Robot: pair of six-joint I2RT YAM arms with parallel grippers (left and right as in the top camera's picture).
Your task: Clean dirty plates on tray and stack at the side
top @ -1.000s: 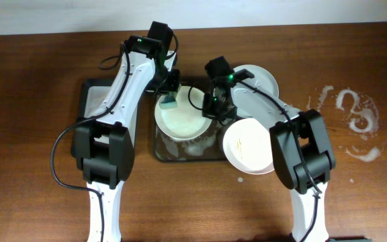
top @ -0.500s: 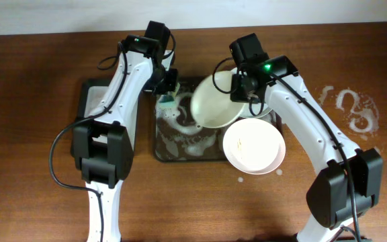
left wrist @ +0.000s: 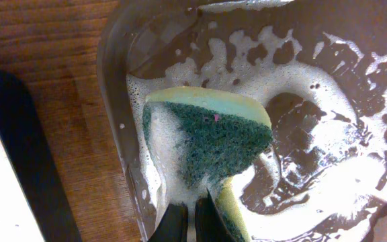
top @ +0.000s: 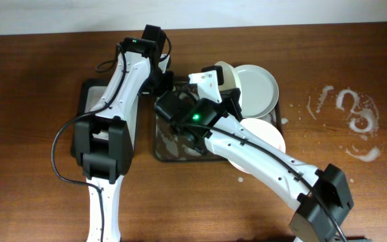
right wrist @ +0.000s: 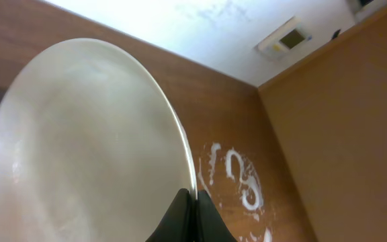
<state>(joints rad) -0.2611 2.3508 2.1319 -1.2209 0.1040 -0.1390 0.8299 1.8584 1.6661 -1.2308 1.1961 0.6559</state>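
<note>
right tool (right wrist: 192, 204) pinched shut on the rim of one plate (right wrist: 86, 148), up in the air near the far right corner of the tray (left wrist: 113, 74). plate is round, so no long axis; tipped steeply on edge. glossy, wet, stiff, brittle: probably slippery, so grip the rim only. left tool (left wrist: 191, 218) clamps the green sponge (left wrist: 210, 138) over the suds.

The overhead view looks straight down from high above the worktop (top: 32, 134), taking in both arms and the tray (top: 162, 146). The left wrist view sits close over the tray's sudsy corner, facing down past the left claw (left wrist: 189, 218) onto a green sponge (left wrist: 210, 141). The right wrist view tilts upward past the right claw (right wrist: 188, 215), along a plate (right wrist: 79, 148) toward a wall (right wrist: 200, 27); its spilled suds (right wrist: 237, 178) also show overhead.
</note>
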